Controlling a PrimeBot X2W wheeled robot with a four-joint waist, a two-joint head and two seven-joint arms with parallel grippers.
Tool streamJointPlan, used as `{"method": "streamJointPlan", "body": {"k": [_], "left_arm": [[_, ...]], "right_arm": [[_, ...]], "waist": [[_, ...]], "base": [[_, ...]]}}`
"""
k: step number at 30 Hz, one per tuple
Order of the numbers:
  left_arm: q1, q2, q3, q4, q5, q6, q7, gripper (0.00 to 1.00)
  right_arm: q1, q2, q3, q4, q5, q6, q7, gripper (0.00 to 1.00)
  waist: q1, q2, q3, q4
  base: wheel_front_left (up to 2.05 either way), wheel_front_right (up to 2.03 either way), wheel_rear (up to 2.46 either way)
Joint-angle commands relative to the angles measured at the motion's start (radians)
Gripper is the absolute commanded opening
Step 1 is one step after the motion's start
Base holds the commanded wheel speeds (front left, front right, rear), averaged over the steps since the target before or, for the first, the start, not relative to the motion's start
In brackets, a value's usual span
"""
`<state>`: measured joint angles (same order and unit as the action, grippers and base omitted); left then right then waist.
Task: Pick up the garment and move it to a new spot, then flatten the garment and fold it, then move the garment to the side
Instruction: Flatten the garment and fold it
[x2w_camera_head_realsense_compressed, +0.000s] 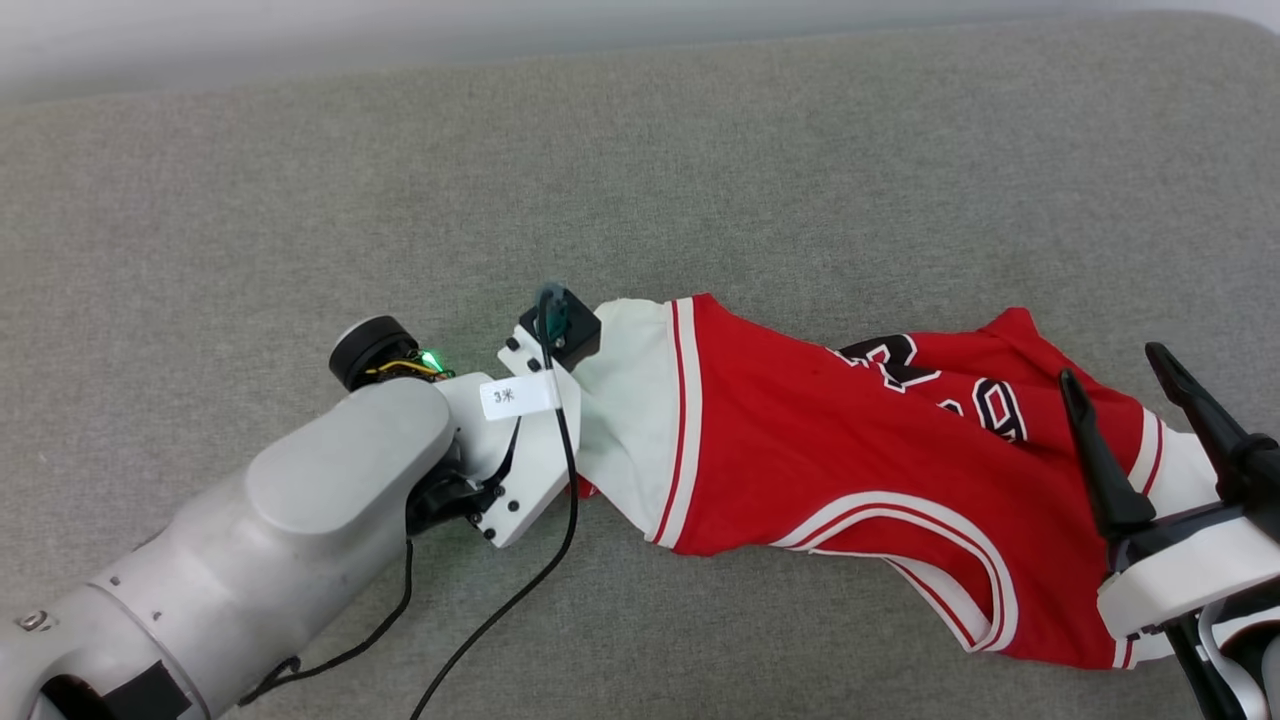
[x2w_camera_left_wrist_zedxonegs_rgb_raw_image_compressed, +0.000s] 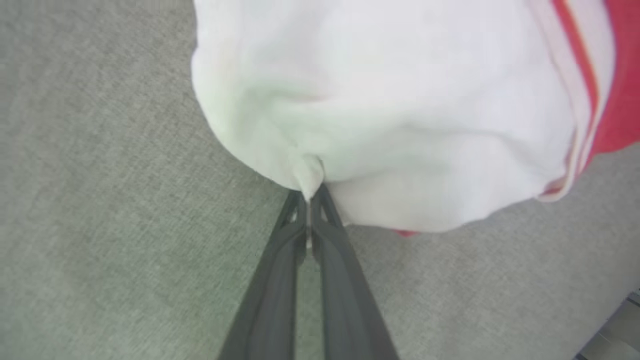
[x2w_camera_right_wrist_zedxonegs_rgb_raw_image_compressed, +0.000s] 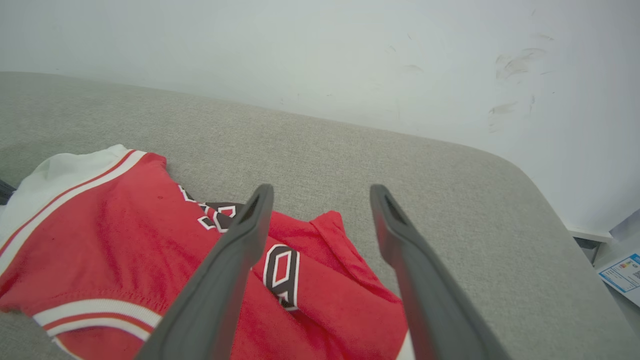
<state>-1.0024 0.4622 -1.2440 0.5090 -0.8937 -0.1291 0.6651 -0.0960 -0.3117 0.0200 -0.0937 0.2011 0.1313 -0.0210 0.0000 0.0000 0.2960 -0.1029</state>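
Two grippers: left gripper (x2w_camera_left_wrist_zedxonegs_rgb_raw_image_compressed: 310, 207), centre-left, clenched on the white sleeve of the garment (x2w_camera_head_realsense_compressed: 800, 450), which lies crumpled from centre to lower right on the grey cushion (x2w_camera_head_realsense_compressed: 700, 150). Right gripper (x2w_camera_head_realsense_compressed: 1112, 365), lower right, jaws spread, gripping nothing.

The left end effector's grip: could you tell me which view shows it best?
Left wrist view: left end effector shut on a fold of the jersey's sleeve. Head view: its wrist covers the fingers. Right wrist view: sleeve at far left.
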Motion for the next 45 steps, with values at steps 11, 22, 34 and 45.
{"method": "streamJointPlan", "body": {"k": [11, 22, 34, 45], "left_arm": [[0.028, 0.123, 0.013, -0.005, -0.078, 0.000, -0.203, 0.00], [0.152, 0.255, 0.036, 0.050, -0.140, 0.061, -0.230, 0.00], [0.278, 0.281, 0.047, 0.110, -0.206, 0.100, -0.264, 0.00], [0.218, 0.268, 0.089, 0.097, -0.208, 0.098, -0.338, 1.00]], "right_arm": [[0.061, 0.008, -0.035, 0.016, -0.006, -0.001, 0.006, 1.00], [0.092, -0.005, -0.054, 0.020, 0.002, -0.001, 0.012, 1.00], [0.103, -0.016, -0.082, 0.020, 0.002, -0.001, 0.030, 1.00], [0.121, -0.018, -0.089, -0.021, 0.001, -0.001, 0.061, 1.00]], "waist": [[0.0000, 0.0000, -0.097, 0.047], [0.0000, 0.0000, -0.127, 0.075], [0.0000, 0.0000, -0.133, 0.087], [0.0000, 0.0000, -0.176, 0.107]], "base": [[0.00, 0.00, 0.00], [0.00, 0.00, 0.00], [0.00, 0.00, 0.00], [0.00, 0.00, 0.00]]}}
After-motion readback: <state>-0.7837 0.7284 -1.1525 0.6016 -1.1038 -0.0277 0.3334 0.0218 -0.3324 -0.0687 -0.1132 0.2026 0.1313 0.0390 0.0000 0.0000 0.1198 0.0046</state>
